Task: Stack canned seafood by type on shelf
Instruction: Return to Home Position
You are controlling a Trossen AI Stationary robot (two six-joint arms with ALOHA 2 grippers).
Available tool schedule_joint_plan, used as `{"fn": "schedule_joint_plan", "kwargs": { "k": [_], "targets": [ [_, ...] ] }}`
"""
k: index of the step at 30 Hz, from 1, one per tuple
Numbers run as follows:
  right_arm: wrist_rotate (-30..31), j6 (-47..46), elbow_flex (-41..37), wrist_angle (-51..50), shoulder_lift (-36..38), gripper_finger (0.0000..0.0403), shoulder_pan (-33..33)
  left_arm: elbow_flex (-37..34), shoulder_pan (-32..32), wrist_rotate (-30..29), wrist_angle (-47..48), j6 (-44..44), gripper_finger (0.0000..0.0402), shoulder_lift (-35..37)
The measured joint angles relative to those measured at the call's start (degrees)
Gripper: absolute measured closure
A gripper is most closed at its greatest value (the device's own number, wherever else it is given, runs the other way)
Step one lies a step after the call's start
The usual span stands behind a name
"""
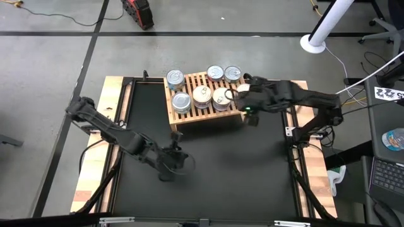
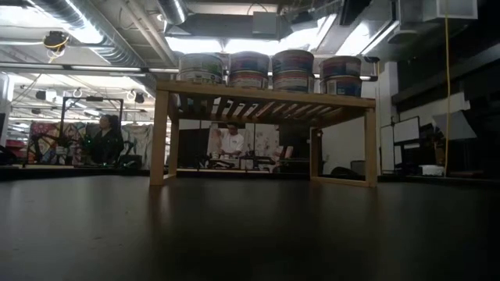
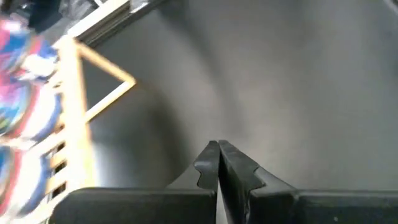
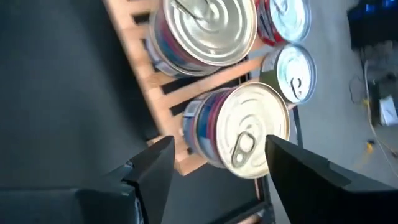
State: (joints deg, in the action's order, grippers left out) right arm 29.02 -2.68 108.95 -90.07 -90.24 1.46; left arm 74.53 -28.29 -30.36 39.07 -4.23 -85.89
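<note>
The light-wood shelf (image 1: 205, 113) stands at the far middle of the black table; its legs show in the low view (image 2: 160, 136). Several flat round tins sit on its slats, silver lids (image 1: 175, 79) and cream lids (image 1: 202, 96), stacked two high in the low view (image 2: 293, 70). My right gripper (image 1: 232, 96) is open at the shelf's right end. In its wrist view (image 4: 219, 144) the fingers stand on either side of a cream-lidded tin with a pull tab (image 4: 249, 134). My left gripper (image 1: 176, 135) is shut over bare table, near of the shelf (image 3: 218, 146).
Wooden rails (image 1: 101, 164) run along both sides of the black tabletop (image 1: 221, 170), which is bare in front of the shelf. No tin lies beyond the shelf's edge. People (image 2: 230, 140) are in the room behind. A laptop (image 1: 386, 180) lies off the table's right.
</note>
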Motion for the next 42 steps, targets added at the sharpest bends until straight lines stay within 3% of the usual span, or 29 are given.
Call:
{"fn": "schedule_joint_plan", "kwargs": {
  "k": [5, 10, 13, 17, 21, 31, 36, 42],
  "targets": [
    [-0.07, -2.25, -0.81, 0.07, 7.25, 0.0155, 4.68, -4.49, -0.57, -3.74, 1.72, 4.84, 0.0396, 10.46],
    [3.92, -7.76, -6.38, 3.39, 16.57, 0.0155, 10.2, -17.56, -1.5, -7.64, -2.3, 11.16, 0.0396, 23.17],
    [6.51, -7.77, -15.01, 12.99, 23.59, 0.0155, 13.36, -28.58, -1.26, -9.04, -12.09, 10.92, 0.0396, 30.81],
    [6.01, -5.05, -30.37, 28.54, 32.96, 0.0155, 15.89, -43.41, 0.12, -9.06, -31.84, 3.79, 0.0396, 39.14],
    [5.9, -3.25, -46.43, 43.26, 40.95, 0.0155, 16.21, -53.71, 2.75, -9.14, -45.17, -1.57, 0.0396, 46.4],
    [-1.16, -4.86, -75.87, 69.6, 61.07, 0.0155, 16.19, -62.79, 10.33, -9.13, -43.92, -5.15, 0.0396, 66.21],
    [-1.67, -6.05, -86.23, 76.38, 70.56, 0.0155, 16.14, -67.42, 12.39, -5.49, -44.05, -4.77, 0.0396, 73.21],
    [-4.93, -8.82, -93.69, 77.03, 80.0, 0.0155, 16.14, -71.14, 13.65, -1.37, -44.09, -4.94, 0.0396, 79.62]
  ]
}}
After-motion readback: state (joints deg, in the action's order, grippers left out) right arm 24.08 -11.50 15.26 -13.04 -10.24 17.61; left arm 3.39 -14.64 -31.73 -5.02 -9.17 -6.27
